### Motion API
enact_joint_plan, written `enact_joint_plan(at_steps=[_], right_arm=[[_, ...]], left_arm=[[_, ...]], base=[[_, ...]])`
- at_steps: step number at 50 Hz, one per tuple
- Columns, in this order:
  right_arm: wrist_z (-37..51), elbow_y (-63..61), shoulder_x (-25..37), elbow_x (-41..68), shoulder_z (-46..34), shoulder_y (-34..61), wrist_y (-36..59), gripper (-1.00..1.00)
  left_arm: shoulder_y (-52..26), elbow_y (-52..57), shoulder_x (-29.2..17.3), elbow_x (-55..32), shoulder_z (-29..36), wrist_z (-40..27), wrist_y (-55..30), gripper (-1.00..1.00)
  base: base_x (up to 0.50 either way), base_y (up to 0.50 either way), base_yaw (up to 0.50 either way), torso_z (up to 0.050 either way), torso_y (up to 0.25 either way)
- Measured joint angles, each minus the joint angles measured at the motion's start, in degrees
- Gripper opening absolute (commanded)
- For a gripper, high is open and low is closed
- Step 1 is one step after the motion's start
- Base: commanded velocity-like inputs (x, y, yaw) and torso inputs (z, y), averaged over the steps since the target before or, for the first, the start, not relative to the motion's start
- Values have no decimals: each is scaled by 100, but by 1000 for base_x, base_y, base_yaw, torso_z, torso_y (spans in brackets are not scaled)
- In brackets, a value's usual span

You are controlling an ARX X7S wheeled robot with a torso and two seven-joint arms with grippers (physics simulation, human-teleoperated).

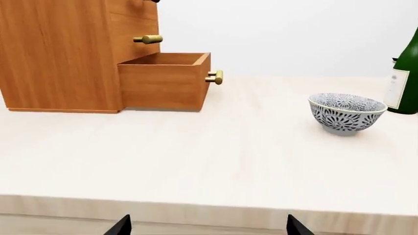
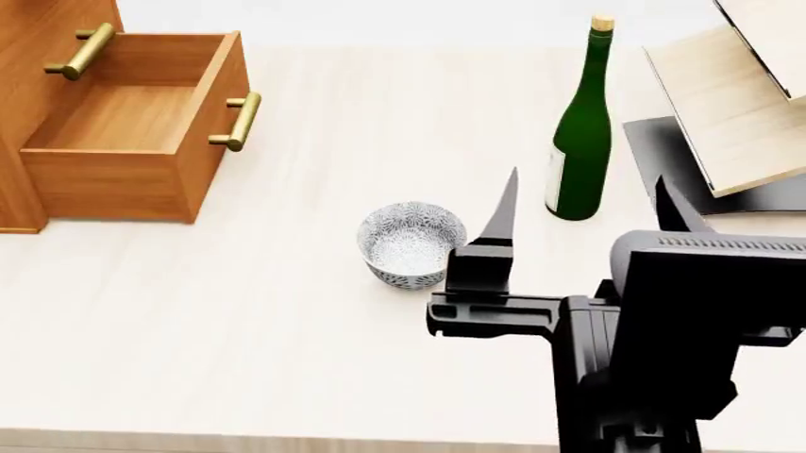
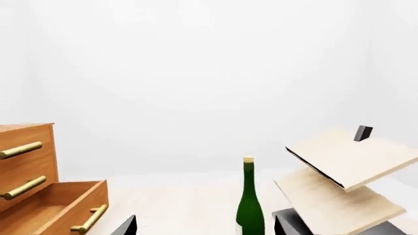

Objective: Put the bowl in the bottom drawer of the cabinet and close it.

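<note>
- Near the counter's (image 2: 252,321) front edge, toward its middle, the bowl (image 2: 410,243) stands upright, well beyond my right gripper (image 2: 586,203), whose fingers are spread wide and hold nothing.
- At the counter's left end, the cabinet (image 1: 58,54) has the bottom drawer (image 2: 132,123) pulled out.
- My left gripper (image 1: 207,226) is parted, empty.

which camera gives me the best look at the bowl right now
The head view: it looks down into the bowl, showing the whole rim, the patterned inside and the right claw nearer the camera. The left wrist view shows the bowl from the side, larger, standing near the bottle. The right wrist view does not show it.
</note>
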Motion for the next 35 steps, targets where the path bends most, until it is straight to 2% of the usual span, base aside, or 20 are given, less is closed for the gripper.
enact_joint_plan(at_steps=[3, 14, 35], right_arm=[[25, -97, 1, 74, 42, 119, 178, 100], [72, -260, -6, 267, 153, 327, 492, 100], [122, -254, -12, 458, 180, 304, 429, 100]], left_arm=[[-2, -26, -18, -2, 22, -19, 28, 100], [-11, -84, -73, -18, 94, -86, 86, 100], [-14, -101, -172, -70, 207, -181, 136, 100]], base=[[0, 56, 0, 0, 0], [0, 500, 0, 0, 0], [0, 500, 0, 0, 0]])
